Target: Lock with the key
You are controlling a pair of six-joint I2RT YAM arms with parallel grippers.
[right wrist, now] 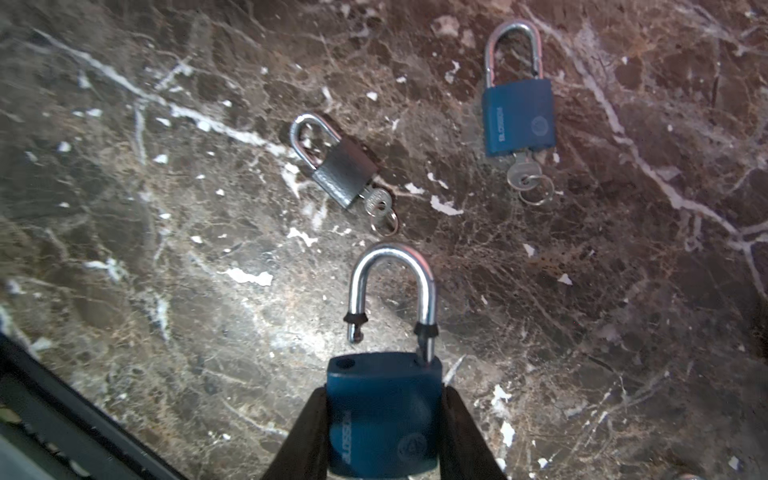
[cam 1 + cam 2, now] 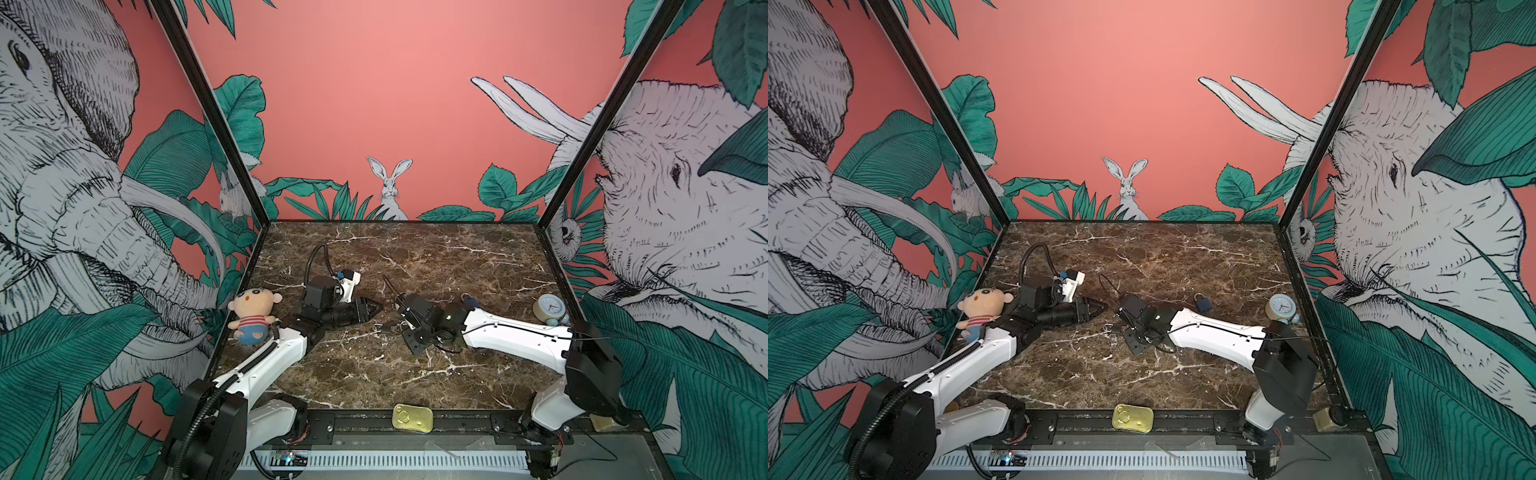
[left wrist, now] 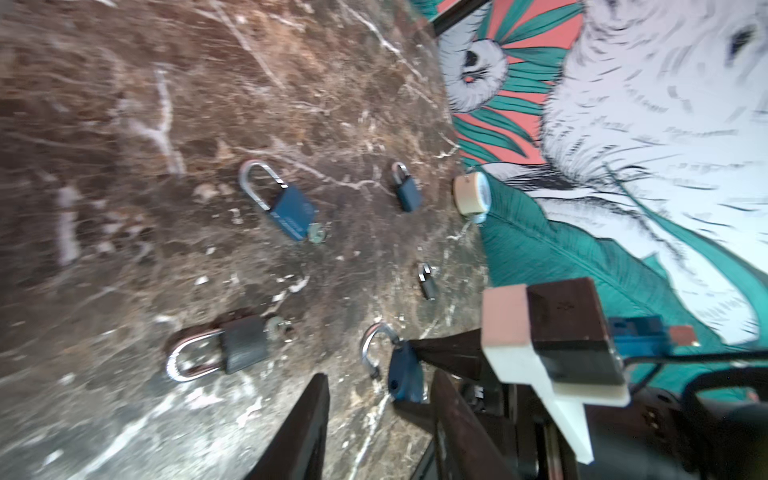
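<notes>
Nearest, pinched by its sides in the right hand (image 1: 383,399): blue padlock (image 1: 384,419), shackle (image 1: 392,286) raised, free leg off its hole. Left hand (image 3: 380,386) spread, empty. Farther along the counter (image 1: 166,249), grey padlock (image 1: 338,166) with key (image 1: 376,203). Risk: lock twisting from the pinch under an off-line push.

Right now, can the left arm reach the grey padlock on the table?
Probably yes: the grey padlock lies on bare marble just ahead of the left gripper, jaws open, nothing between.

Marble tabletop (image 2: 415,374) with 1 grey keyed padlock (image 1: 343,174), 1 blue keyed padlock (image 1: 519,120), plush doll (image 2: 251,316), clock (image 2: 550,309).
</notes>
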